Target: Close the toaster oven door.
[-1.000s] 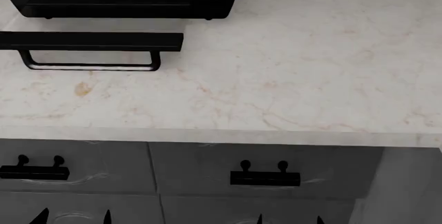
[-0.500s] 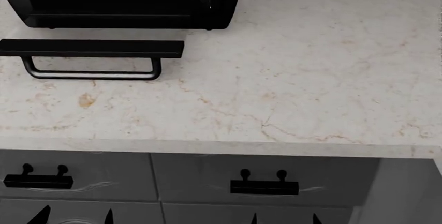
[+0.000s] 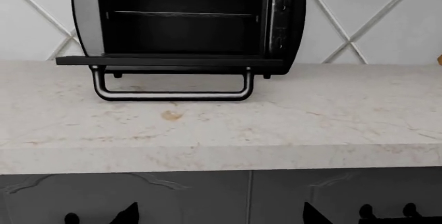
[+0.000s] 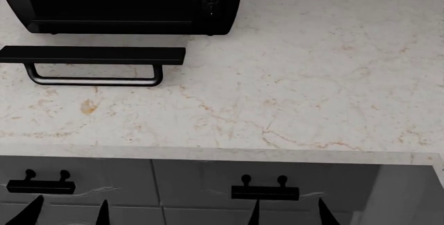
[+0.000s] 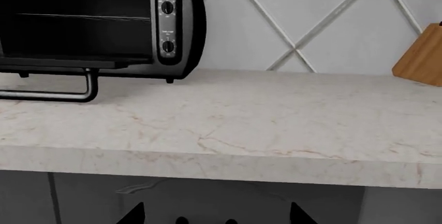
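Note:
The glossy black toaster oven [image 4: 125,4] stands at the back left of the marble counter; it also shows in the left wrist view [image 3: 186,19] and the right wrist view [image 5: 103,25]. Its door [image 4: 93,54] hangs fully open and level, with the U-shaped bar handle [image 4: 93,79] at its front; the door also shows in the left wrist view [image 3: 169,61]. Both grippers are low, in front of the grey cabinet drawers, below the counter edge. My left gripper [image 4: 68,212] and my right gripper [image 4: 288,212] are open and empty; only the fingertips show.
The marble counter [image 4: 312,79] stretches to the right of the oven. Grey drawers with black pulls [image 4: 265,191] sit under its front edge. A wooden knife block [image 5: 421,56] stands at the far right against the tiled wall.
The head view has shifted so the oven, door and counter edge sit lower in the picture. The fingertips show a little more. The door has stayed open.

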